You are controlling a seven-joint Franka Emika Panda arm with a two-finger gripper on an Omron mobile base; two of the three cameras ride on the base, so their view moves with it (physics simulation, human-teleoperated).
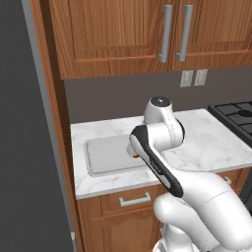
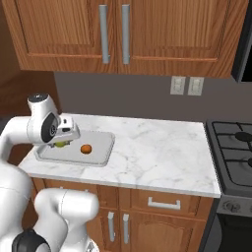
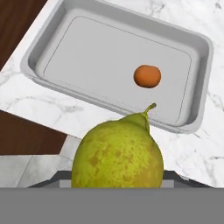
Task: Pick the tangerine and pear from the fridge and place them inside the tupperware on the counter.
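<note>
On the desk (image 2: 147, 147) the tupperware (image 3: 57, 48) lies just ahead of the jaws (image 2: 60, 143), the tangerine (image 3: 147, 76) already inside, while the jaws clench the pear (image 3: 117, 153), which likely needs carrying over the tray before release.

The tupperware (image 2: 101, 152) is sitting on the tabletop (image 2: 157, 152), near its left end in the right base view, below the wall cabinets (image 2: 118, 34). The tangerine (image 2: 86, 148) is lying inside the tupperware, apart from its walls. The pear (image 3: 117, 153) is hanging in the pincer (image 2: 60, 143) short of the tupperware's near edge. A stove (image 2: 234, 147) is standing to the tabletop's right.
</note>
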